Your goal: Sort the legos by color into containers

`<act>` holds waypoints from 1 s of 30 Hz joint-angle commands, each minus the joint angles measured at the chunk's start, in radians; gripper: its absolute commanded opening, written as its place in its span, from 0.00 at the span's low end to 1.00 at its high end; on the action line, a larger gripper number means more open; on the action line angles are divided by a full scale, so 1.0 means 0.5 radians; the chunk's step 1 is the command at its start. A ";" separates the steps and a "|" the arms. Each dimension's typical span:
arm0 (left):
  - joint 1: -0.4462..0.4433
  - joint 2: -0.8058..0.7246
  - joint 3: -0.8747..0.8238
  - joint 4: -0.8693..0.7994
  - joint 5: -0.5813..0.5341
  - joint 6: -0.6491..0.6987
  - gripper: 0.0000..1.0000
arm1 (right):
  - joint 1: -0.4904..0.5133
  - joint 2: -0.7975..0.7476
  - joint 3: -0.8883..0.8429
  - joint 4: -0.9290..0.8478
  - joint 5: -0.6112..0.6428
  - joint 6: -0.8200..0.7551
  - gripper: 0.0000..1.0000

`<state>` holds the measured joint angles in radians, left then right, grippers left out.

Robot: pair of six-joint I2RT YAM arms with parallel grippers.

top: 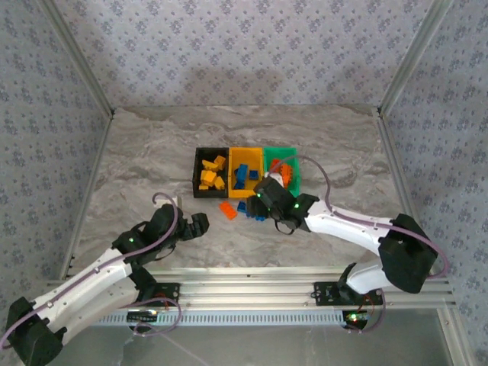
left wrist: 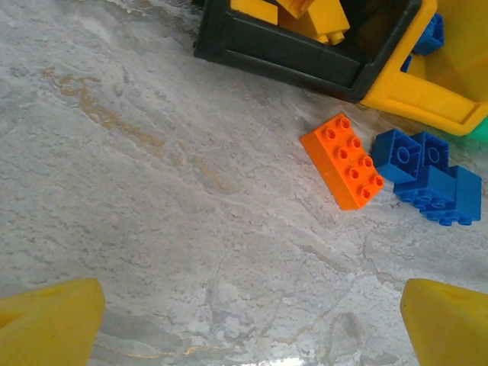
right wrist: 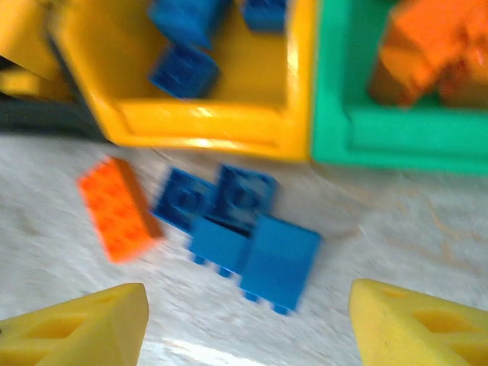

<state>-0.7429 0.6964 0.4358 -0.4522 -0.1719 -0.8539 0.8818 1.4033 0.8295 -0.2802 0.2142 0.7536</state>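
Right wrist blurred: orange bricks (right wrist: 435, 53) in green bin (right wrist: 396, 141) indistinct. Left wrist: black bin (left wrist: 282, 53) cropped.

Green bin (right wrist: 396, 137), probably orange bricks (right wrist: 427, 53).

A robotics lab test cell rather than a home or shop. Two white-and-black robot arms, the left arm (top: 84, 278) and the right arm (top: 343, 225), are bolted to a slotted aluminium rail (top: 252, 286) at the near edge of a marble-patterned tabletop (top: 152, 152). Aluminium frame posts (top: 80, 61) hold flat backdrop walls (top: 244, 46) printed with a repeating grey floral motif. Loose cables (top: 324, 183) loop along the arms. Three small plastic bins (top: 245, 149) and toy bricks (top: 228, 210) sit mid-table.
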 commanded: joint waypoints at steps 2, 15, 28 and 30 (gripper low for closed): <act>0.016 0.046 -0.004 0.083 0.052 0.026 1.00 | -0.027 0.144 -0.067 0.069 -0.082 0.149 0.73; 0.015 0.013 -0.037 0.096 0.080 -0.003 1.00 | -0.162 0.326 -0.092 0.279 -0.027 0.225 0.68; 0.017 0.015 -0.066 0.105 0.070 -0.001 1.00 | -0.154 0.314 -0.223 0.083 -0.028 0.334 0.56; 0.017 0.012 -0.076 0.108 0.068 -0.003 1.00 | -0.142 0.223 -0.286 0.026 0.015 0.357 0.55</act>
<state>-0.7395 0.7136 0.4088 -0.4145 -0.1425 -0.8574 0.8013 1.5421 0.7528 -0.1154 0.1825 0.8974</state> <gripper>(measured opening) 0.997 0.552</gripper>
